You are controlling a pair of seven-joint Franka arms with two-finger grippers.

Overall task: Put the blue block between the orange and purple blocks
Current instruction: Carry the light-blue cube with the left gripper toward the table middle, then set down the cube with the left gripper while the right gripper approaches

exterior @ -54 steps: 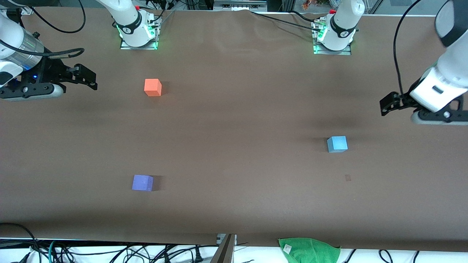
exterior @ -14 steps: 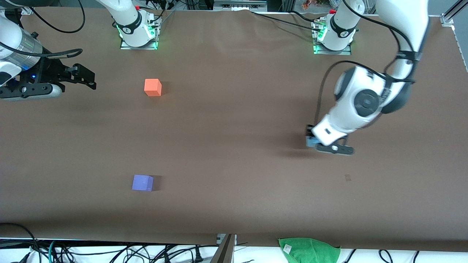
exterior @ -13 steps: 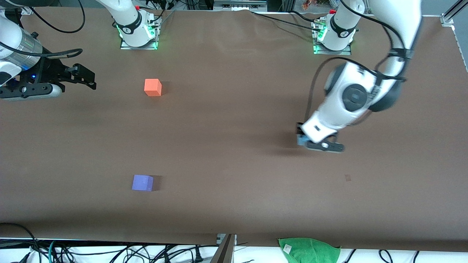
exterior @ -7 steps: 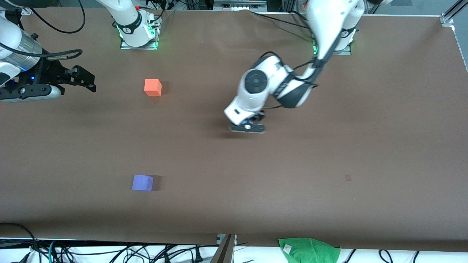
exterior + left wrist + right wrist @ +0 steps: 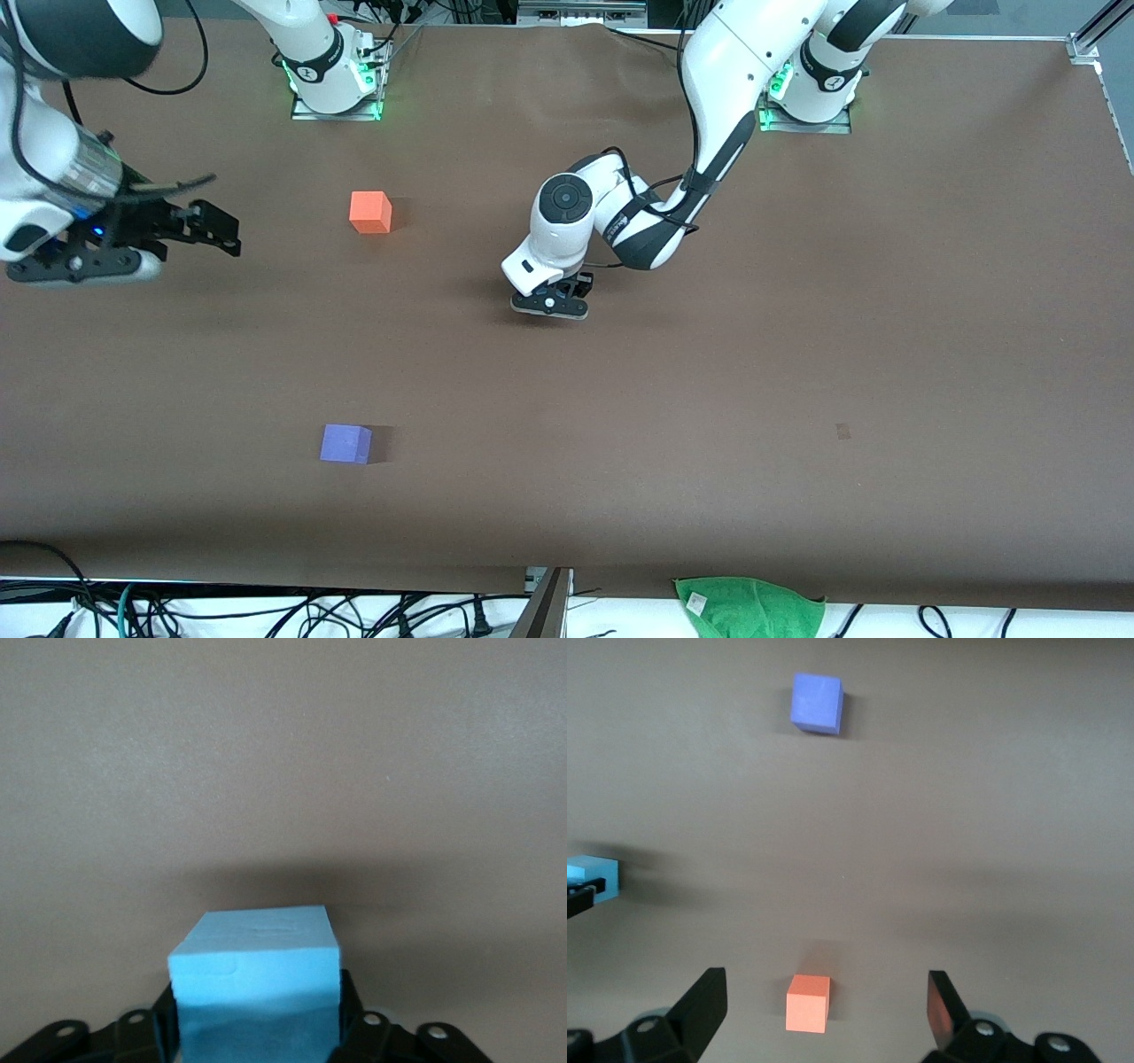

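The blue block (image 5: 255, 974) is a sky-blue cube between the fingers of my left gripper (image 5: 255, 1020), which is opening. In the front view the left gripper (image 5: 549, 299) hangs low over the middle of the table and hides the block. The orange block (image 5: 370, 212) sits near the right arm's base. The purple block (image 5: 345, 443) sits nearer the front camera, in line with the orange one. My right gripper (image 5: 211, 232) is open and empty at the right arm's end of the table. Its wrist view shows the orange block (image 5: 808, 1002), the purple block (image 5: 817, 702) and the blue block (image 5: 592, 875).
A green cloth (image 5: 749, 607) lies at the table's near edge. A small dark mark (image 5: 842, 431) is on the brown table cover toward the left arm's end. Cables run along the near edge and by the arm bases (image 5: 335, 84).
My left gripper has closed on the blue block and carried it from the left arm's end to over the table's middle. The right arm has shifted slightly.
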